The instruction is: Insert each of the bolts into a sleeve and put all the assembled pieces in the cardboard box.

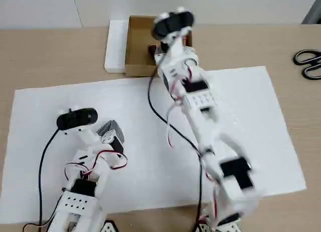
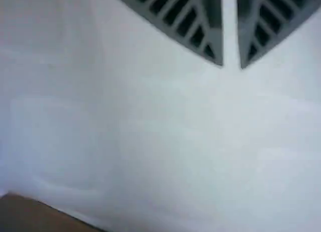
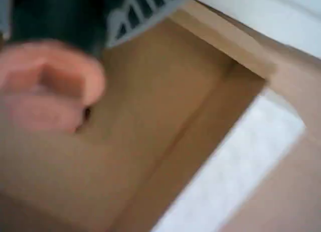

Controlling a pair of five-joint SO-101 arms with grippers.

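The left gripper [image 2: 230, 64] has its two grey ribbed fingers [image 2: 190, 26] drawn almost together, with only a thin slit between them and nothing in it. Directly beneath the jaws and all around them lies the white paper sheet [image 2: 150, 142]. Farther out from the tips, a corner of the brown table [image 2: 30, 214] shows past the sheet's edge. In the high view this gripper hangs over the near part of the sheet, well apart from the cardboard box [image 1: 135, 46] and from the other arm's gripper

The right gripper [image 3: 123, 19] sits over the box's open top. Just beside it is a blurred pinkish piece [image 3: 47, 86], too smeared to tell whether it is a bolt, a sleeve or the two joined. Whether the gripper is clamped on this piece or merely next to it cannot be told. Below the gripper spreads the plain brown floor of the box, and the box walls rise around it. Outside one wall, a white slab [image 1: 115, 44] lies against the box on the table. Much farther out, a pair of scissors [image 1: 308, 63] rests on bare tabletop beyond the sheet's edge, well apart from both grippers and from the box
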